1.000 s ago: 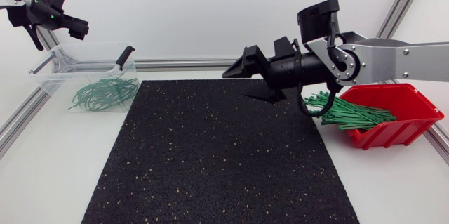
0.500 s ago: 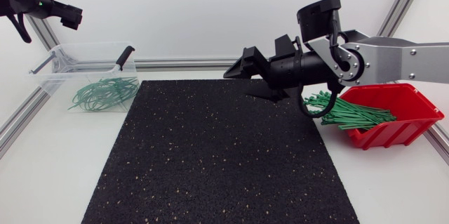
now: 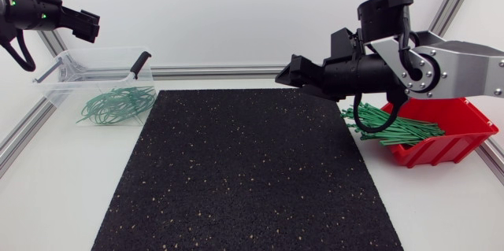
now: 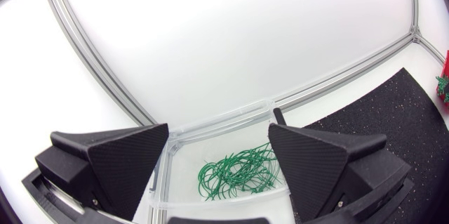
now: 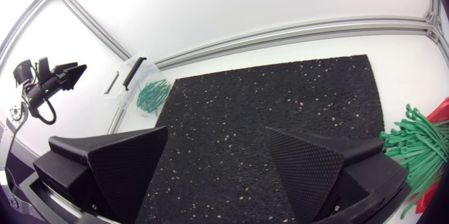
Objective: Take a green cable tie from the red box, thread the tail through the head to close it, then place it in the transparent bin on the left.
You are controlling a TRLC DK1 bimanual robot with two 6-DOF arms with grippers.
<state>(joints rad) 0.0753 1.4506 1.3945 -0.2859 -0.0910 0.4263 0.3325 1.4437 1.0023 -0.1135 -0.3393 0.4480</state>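
Head view: right gripper (image 3: 287,72) hangs over the far right corner of the speckled black mat (image 3: 244,172), wedge fingers (image 5: 116,161) spread on nothing, straight green cable ties (image 3: 394,129) bristling from the glossy red box (image 3: 461,121) just behind, partly hidden by the arm. Left gripper (image 4: 219,140), equally wide and empty, hovers by the transparent bin (image 4: 217,121) at the table's far left, green loops (image 4: 238,173) inside.

The white bench (image 3: 63,196) carries a black speckled mat (image 3: 244,172) at centre, a clear bin (image 3: 59,92) upper left, a red box (image 3: 453,147) right.
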